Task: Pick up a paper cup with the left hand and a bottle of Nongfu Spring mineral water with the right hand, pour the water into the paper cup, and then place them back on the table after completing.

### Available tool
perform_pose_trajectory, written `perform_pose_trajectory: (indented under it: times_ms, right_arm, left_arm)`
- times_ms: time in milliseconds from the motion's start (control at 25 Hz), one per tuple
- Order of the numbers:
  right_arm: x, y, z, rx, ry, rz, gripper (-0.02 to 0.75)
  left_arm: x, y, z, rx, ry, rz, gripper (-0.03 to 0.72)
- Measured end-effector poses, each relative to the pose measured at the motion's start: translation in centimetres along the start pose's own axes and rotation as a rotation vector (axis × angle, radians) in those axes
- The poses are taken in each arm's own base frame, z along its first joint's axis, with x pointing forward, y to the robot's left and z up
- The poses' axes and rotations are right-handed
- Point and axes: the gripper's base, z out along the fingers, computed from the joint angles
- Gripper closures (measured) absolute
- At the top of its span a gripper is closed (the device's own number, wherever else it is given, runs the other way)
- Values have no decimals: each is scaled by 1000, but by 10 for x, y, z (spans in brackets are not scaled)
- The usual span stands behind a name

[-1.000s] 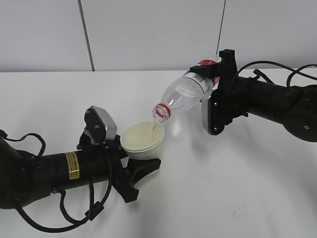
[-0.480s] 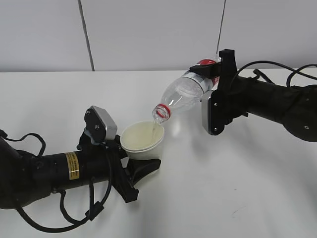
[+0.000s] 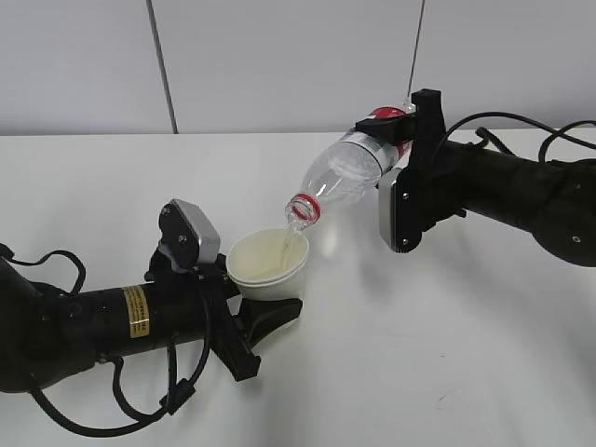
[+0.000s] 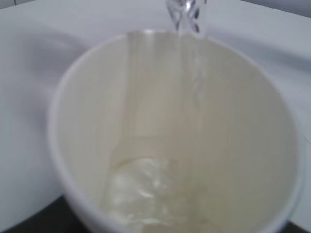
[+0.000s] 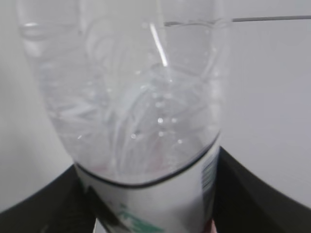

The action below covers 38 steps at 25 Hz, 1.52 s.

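Little has changed over the last second: the right hand (image 3: 410, 140), jaws clamped on the bottle (image 3: 346, 172), keeps it tilted; water (image 4: 187, 73) still streams into the paper cup (image 3: 267, 264), clamped in the left hand (image 3: 265, 312) above the surface (image 3: 447, 317). Pouring continues.

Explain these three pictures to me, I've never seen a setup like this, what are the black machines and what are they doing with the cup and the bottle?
These are two black robot arms over a white table, each ending in a gripper. The wide picture comes from a camera standing off to the side. The other two come from small cameras on the arms' wrists, so they look very close up.

The left gripper holds a paper cup. The right gripper holds a clear plastic water bottle, tipped with its neck down over the cup. A thin stream of water runs into it.

The left wrist picture looks down into the cup, where a little water has pooled. The right wrist picture looks along the bottle. Nothing else lies on the table.
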Motion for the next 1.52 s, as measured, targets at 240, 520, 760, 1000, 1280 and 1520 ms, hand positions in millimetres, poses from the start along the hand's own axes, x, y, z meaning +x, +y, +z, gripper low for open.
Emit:
perform_pose_trajectory:
  times_ms: [240,520,760,1000,1280,1520]
  right_arm:
    - [0,0,0,5,0,-1,277]
    - [0,-1,0,10,0,0,277]
    - [0,-2,0,12,-1,0,277]
    - [0,-2,0,14,-1,-2,277]
    - [0,-2,0,14,-1,-4,277]
    - [1,-2,0,17,7,3,277]
  left_arm:
    - [0,0,0,0,1,0,321]
    - [0,0,0,0,2,0,321]
    - [0,0,0,-1,3,0,321]
    - [0,0,0,-1,5,0,321]
    - [0,0,0,0,5,0,321]
    - [1,0,0,0,6,0,321]
